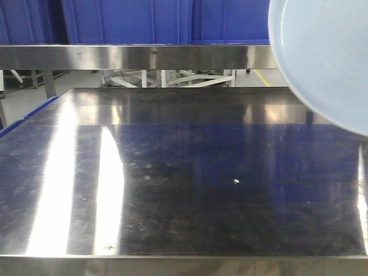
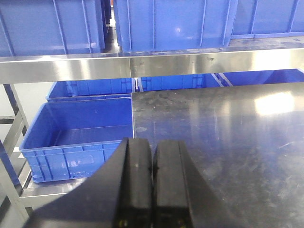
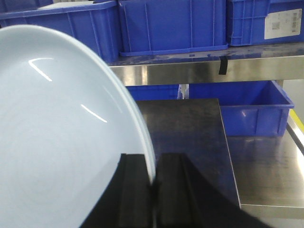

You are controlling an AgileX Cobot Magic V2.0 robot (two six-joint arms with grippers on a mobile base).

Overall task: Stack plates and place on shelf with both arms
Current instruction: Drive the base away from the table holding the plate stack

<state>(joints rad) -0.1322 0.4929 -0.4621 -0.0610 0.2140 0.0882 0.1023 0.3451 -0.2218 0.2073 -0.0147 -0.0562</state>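
The right hand (image 3: 153,190) is clamped on the lower rim of a plate (image 3: 61,142), with one dark finger on each face of the edge. From the grip the plate rises up and to the left, steeply tilted, with its hollow face turned toward the wrist camera. It hangs in the air over the dark steel worktop (image 1: 184,172) and touches nothing but the hand.

Only the right wrist view shows the grip. The front view shows just the plate's curved outline filling the upper right corner, where it overlaps the end of the shelf (image 1: 144,56) rail and the blue crates (image 1: 126,20) standing on it. The left wrist view shows the left hand (image 2: 152,185) with its fingers pressed together and nothing between them. It hovers near the worktop's left edge, with an open blue crate (image 2: 80,137) lower down to its left.

The plate is large and round, a very pale blue-white. Its surface is smooth and glossy, with thin bright streaks of reflected light, faint concentric rings and a low upturned rim.
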